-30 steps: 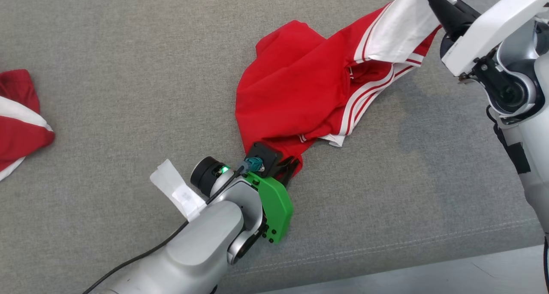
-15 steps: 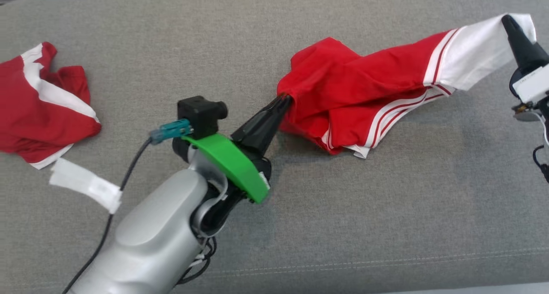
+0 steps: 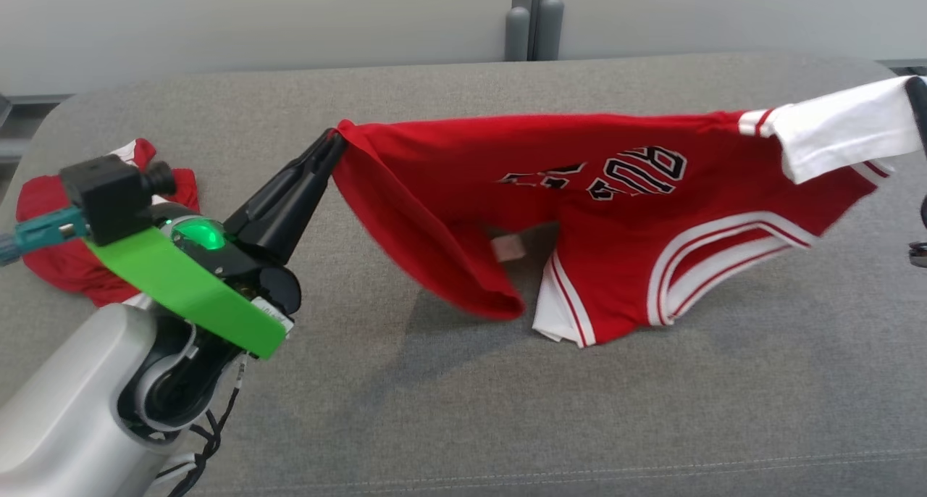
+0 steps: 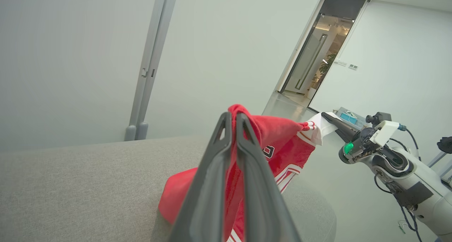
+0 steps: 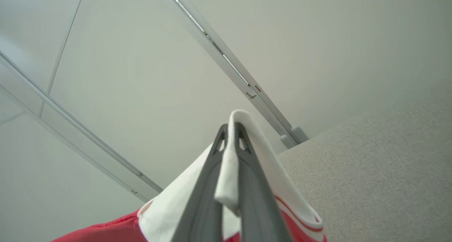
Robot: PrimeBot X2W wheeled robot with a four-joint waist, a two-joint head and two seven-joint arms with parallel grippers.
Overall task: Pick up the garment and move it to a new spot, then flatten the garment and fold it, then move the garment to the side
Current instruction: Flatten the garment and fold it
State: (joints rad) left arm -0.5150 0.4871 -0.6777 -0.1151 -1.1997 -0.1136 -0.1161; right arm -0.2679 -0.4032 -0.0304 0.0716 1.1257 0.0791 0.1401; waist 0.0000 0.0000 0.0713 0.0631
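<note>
Garment [image 3: 449, 164], red with white trim, hangs stretched over the grey cushion [image 3: 652, 424], left gripper [image 3: 333, 140] and right gripper [image 5: 232, 127] each clamped shut on one end. Lifted only; placing, flattening, folding, moving aside remain.

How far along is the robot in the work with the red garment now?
Done: the red jersey with white trim looks lifted off the grey fabric couch. In hand: it hangs stretched between the left fingers, shut on a red edge, and the right fingers, shut on a white edge. Left: setting it down, flattening, folding, moving aside.
</note>
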